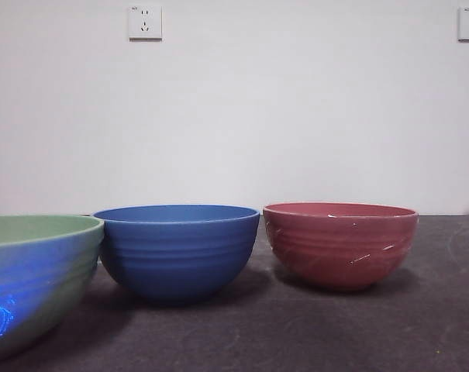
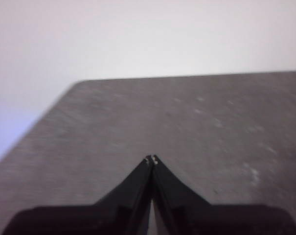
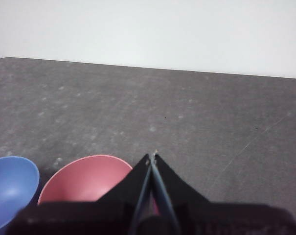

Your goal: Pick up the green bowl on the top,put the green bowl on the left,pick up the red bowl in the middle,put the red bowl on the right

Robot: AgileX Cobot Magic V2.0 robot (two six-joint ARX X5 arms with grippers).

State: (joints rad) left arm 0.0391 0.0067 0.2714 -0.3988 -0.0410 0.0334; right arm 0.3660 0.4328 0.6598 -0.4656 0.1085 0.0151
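The green bowl (image 1: 32, 271) stands on the table at the near left, cut off by the picture's edge. The blue bowl (image 1: 177, 249) stands in the middle. The red bowl (image 1: 340, 242) stands at the right, apart from the blue one. The red bowl (image 3: 86, 178) and the blue bowl (image 3: 11, 188) also show in the right wrist view, beside my right gripper (image 3: 152, 156), which is shut and empty above the table. My left gripper (image 2: 151, 159) is shut and empty over bare table; no bowl shows in its view. Neither gripper shows in the front view.
The dark grey table (image 1: 335, 333) runs to a white wall with two sockets (image 1: 145, 22). The left wrist view shows the table's rounded corner (image 2: 79, 85) and its edge.
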